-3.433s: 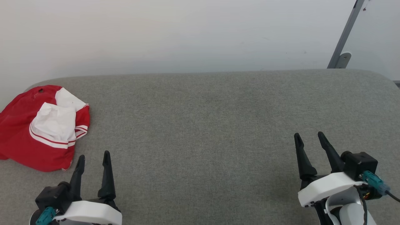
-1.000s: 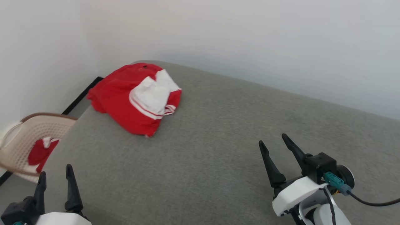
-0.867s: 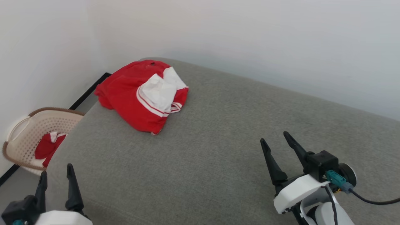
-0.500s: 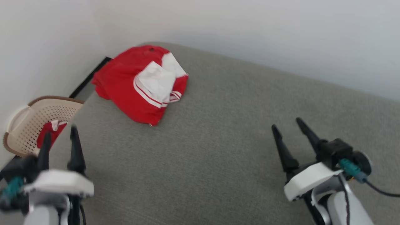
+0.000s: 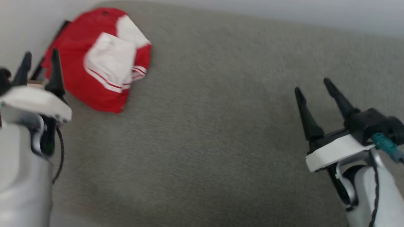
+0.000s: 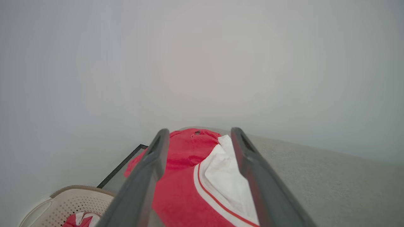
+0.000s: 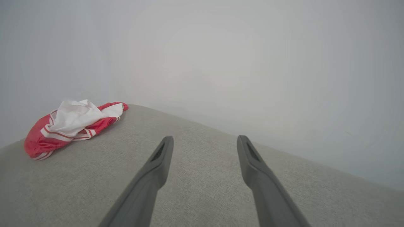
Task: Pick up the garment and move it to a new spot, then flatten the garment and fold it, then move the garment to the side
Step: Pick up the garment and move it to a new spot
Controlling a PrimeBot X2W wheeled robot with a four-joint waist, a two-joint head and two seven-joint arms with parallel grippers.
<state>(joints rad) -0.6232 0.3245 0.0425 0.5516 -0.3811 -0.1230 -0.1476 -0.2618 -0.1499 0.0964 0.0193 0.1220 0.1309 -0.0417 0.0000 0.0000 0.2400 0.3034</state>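
Catching basket [image 6: 60, 205] low in left wrist view, garment [image 6: 176, 189] nearby

A grey fabric-covered table top bears the crumpled garment [image 5: 98, 60] at its corner.

The left gripper [image 5: 41, 53], at 9 o'clock in the head view, and the right gripper [image 5: 311, 85], at 4 o'clock, each had two long, black, tapering fingers [image 5: 307, 116] on a white moulded housing [image 5: 334, 151]. A black block [image 5: 366, 124] with a teal connector [image 5: 386, 146] sat on the right one. Pale grey forearms [image 5: 22, 183] carried thin black cables [image 5: 61, 154].
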